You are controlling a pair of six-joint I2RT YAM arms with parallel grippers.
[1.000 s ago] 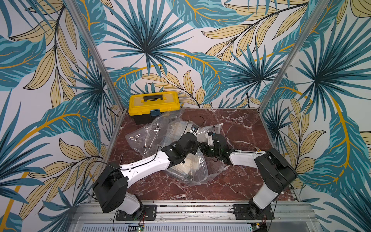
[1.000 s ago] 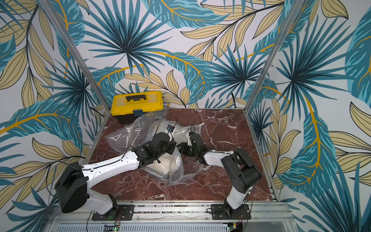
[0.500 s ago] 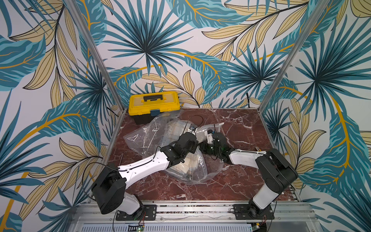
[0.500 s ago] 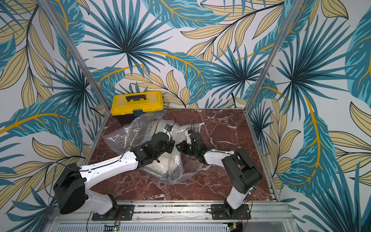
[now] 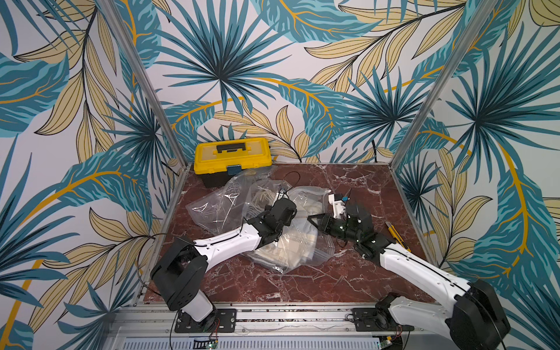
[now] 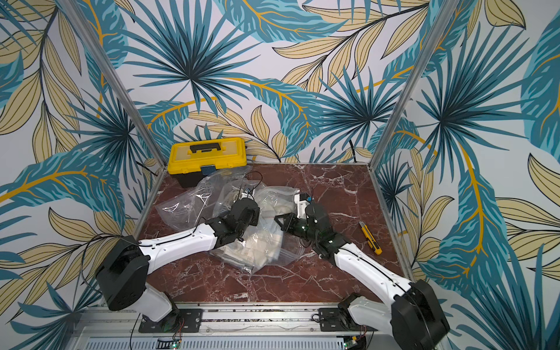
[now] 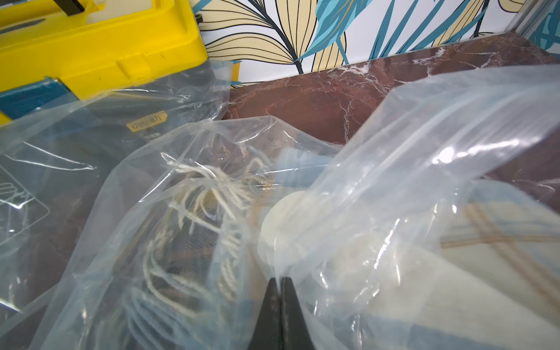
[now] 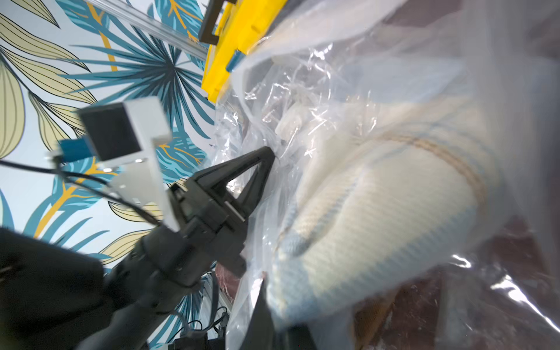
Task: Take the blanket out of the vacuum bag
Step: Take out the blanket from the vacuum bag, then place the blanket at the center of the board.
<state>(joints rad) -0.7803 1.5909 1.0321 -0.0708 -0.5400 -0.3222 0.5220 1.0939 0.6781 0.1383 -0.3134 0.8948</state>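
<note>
My crinkled, clear vacuum bag (image 5: 274,225) sprawls from mid-table toward the back left corner, a cream-and-blue blanket (image 8: 378,197) bunched inside, with my left gripper (image 7: 280,288) and right gripper (image 5: 311,217) both clenched on its film.

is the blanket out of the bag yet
No, in the right wrist view the blanket shows only through the clear plastic of the bag around it.

Clear glossy vacuum bag (image 5: 212,209) with white valve (image 7: 285,218), cream blanket (image 8: 378,194) with pale blue stripes and tan lines, yellow toolbox (image 5: 231,154) with black handle and blue latch, dark red white-veined marble desk (image 5: 303,285), yellow-and-black utility knife (image 6: 370,238), teal and beige leaf-patterned wallpaper (image 5: 218,60)
</note>
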